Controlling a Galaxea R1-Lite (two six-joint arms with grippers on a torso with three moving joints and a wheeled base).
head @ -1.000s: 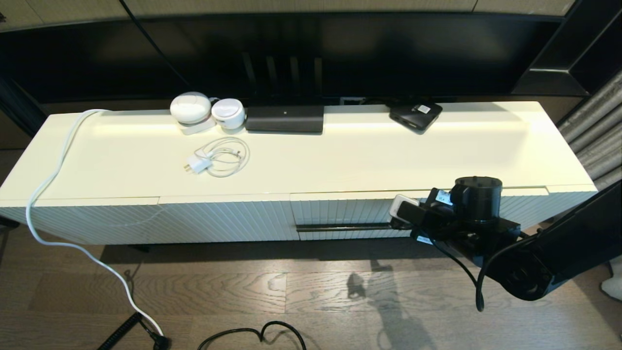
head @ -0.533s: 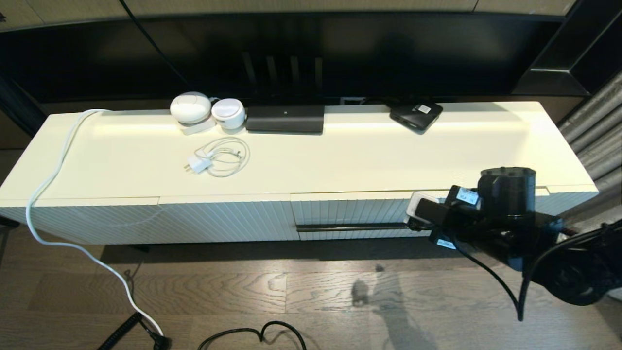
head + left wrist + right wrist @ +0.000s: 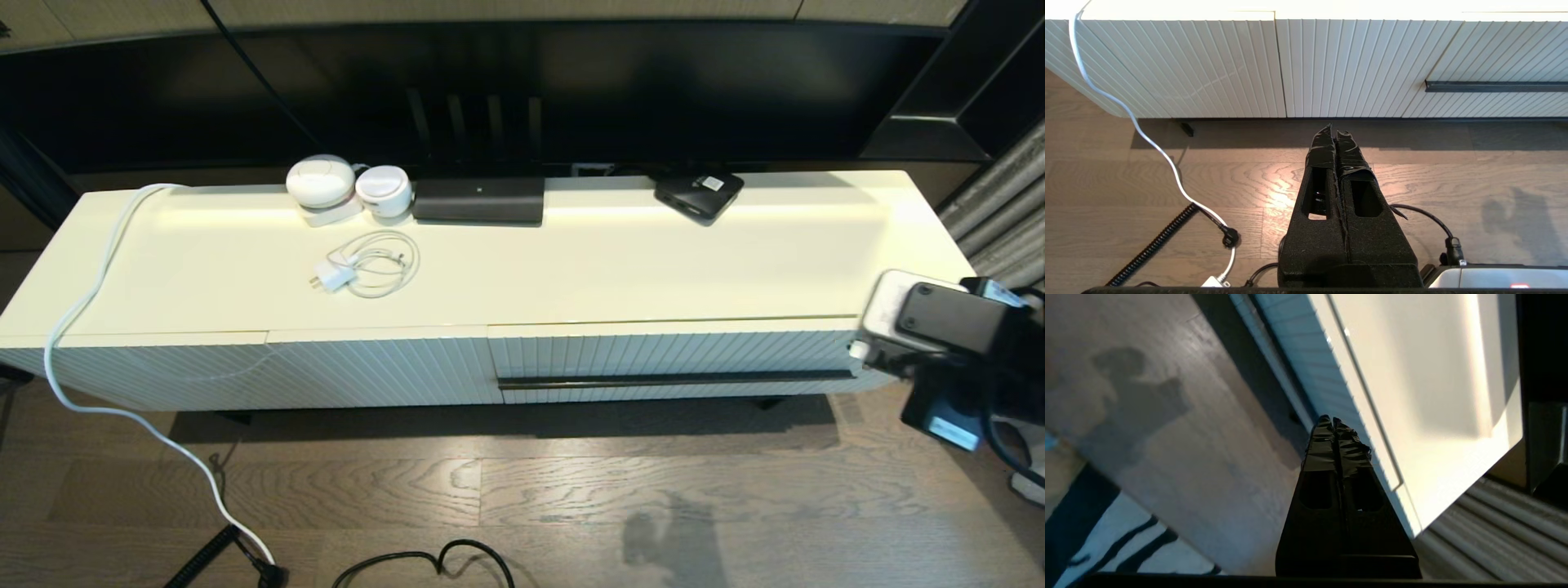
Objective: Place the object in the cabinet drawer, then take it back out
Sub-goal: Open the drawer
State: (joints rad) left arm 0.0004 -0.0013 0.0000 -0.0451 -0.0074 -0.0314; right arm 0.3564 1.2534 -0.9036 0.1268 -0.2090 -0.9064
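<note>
The cabinet drawer (image 3: 669, 359) sits flush at five o'clock; no umbrella shows. Right gripper (image 3: 1333, 420) hangs off its three o'clock end, fingers together; left gripper (image 3: 1336, 134) likewise pressed together, low above the floor.

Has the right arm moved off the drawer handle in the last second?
Yes. The right gripper has swung rightward past the end of the bar handle, jaws shut.
</note>
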